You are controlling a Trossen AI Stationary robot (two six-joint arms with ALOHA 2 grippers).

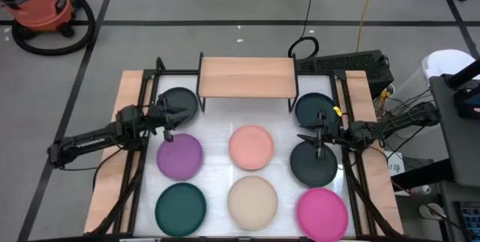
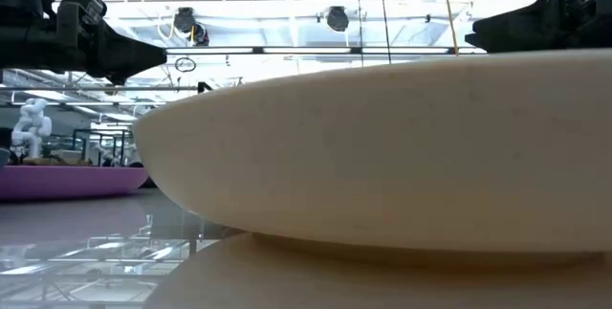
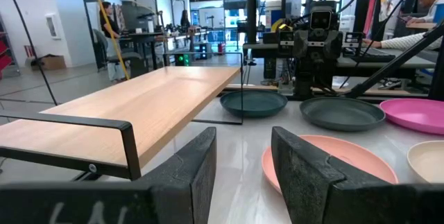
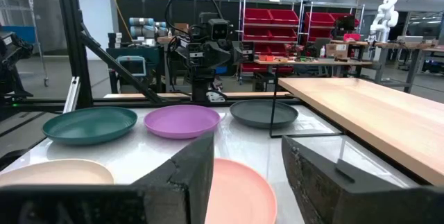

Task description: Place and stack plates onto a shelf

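Eight round plates lie flat on the white table top. In the high view these are dark grey (image 1: pixel 178 101), dark teal (image 1: pixel 314 108), purple (image 1: pixel 180 156), salmon (image 1: pixel 251 147), a second dark grey (image 1: pixel 313 164), teal (image 1: pixel 181 206), beige (image 1: pixel 253 201) and magenta (image 1: pixel 322 210). The light-wood shelf (image 1: pixel 246 76) stands on black legs at the far middle, with nothing on it. My left gripper (image 1: pixel 170 124) hovers open between the far-left dark grey plate and the purple one. My right gripper (image 1: pixel 318 133) hovers open between the dark teal plate and the near dark grey one. Both point inward.
Black frame rails (image 1: pixel 133 167) and wooden side strips (image 1: pixel 114 159) run along both table sides. In the low view the beige plate (image 2: pixel 382 156) fills most of the picture, with the purple plate (image 2: pixel 57 180) at its left. Cables and a vacuum cleaner (image 1: pixel 41 6) lie on the floor beyond.
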